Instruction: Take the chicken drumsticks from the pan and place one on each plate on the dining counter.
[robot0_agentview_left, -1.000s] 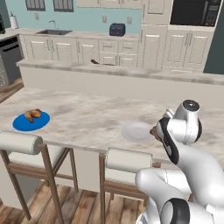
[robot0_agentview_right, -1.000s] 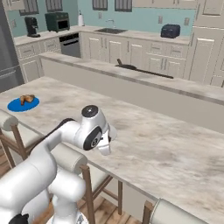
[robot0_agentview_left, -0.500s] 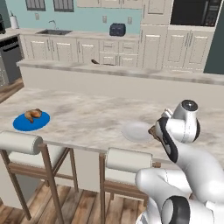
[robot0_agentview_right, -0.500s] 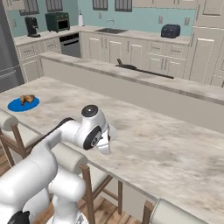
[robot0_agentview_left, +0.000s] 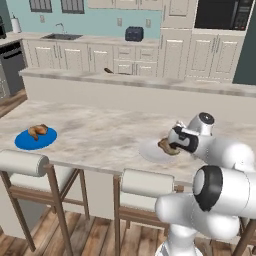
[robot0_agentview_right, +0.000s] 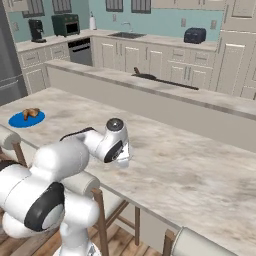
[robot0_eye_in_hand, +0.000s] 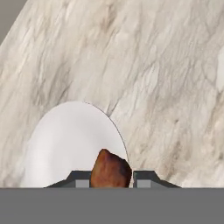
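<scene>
Claw (robot0_eye_in_hand: 111, 177) grips second drumstick (robot0_eye_in_hand: 110, 169) over the grey-white plate (robot0_eye_in_hand: 65, 140). Next: lower onto that plate, release.

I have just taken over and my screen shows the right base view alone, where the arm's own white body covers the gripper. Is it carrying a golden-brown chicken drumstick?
Observer: Yes. In the hand view the gripper is shut on a golden-brown chicken drumstick.
Operator: Is a plate under it?
Observer: The round pale grey-white plate lies right below, on the beige-grey marbled dining counter.
Operator: My view shows something brown on the round bright blue plate. Another drumstick?
Observer: In the left base view the blue plate does carry a second golden-brown drumstick.
</scene>
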